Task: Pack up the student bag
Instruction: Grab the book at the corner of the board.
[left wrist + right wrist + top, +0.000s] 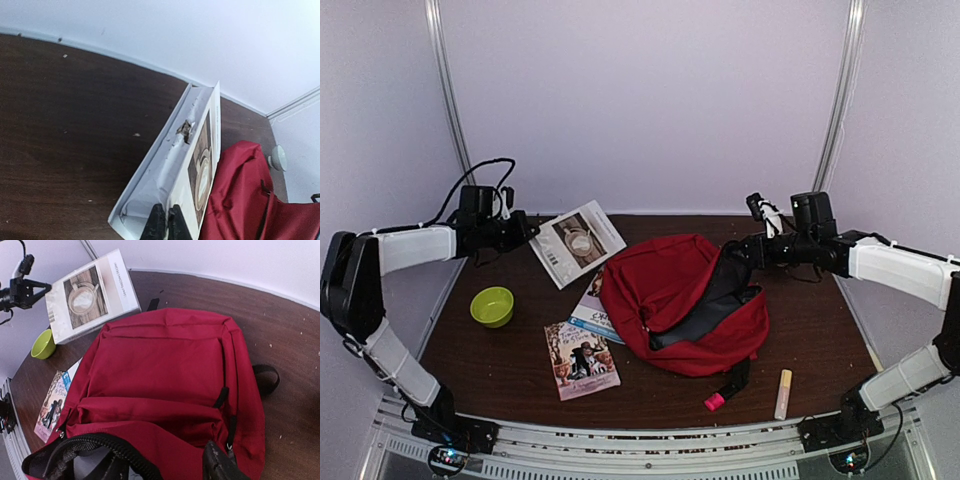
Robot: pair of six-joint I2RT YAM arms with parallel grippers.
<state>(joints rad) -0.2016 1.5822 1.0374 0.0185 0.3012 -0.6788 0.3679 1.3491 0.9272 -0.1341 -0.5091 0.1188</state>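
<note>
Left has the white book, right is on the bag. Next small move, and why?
Probably swing the left gripper right, carrying the white book over the student bag toward its dark opening. The fingers are clamped on the book's edge and it sits tilted, short of the bag. The right gripper holds the flap up, exposing the lining.

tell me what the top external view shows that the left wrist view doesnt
Only the top external view shows the green bowl, the illustrated paperback, the pink marker, the cream stick and the right hand at the dark opening of the student bag. Only the left wrist view shows, close up, a torn spot on the edge of the white book, with the left hand pinched shut on it. Both show that book, the bag and the brown table.
</note>
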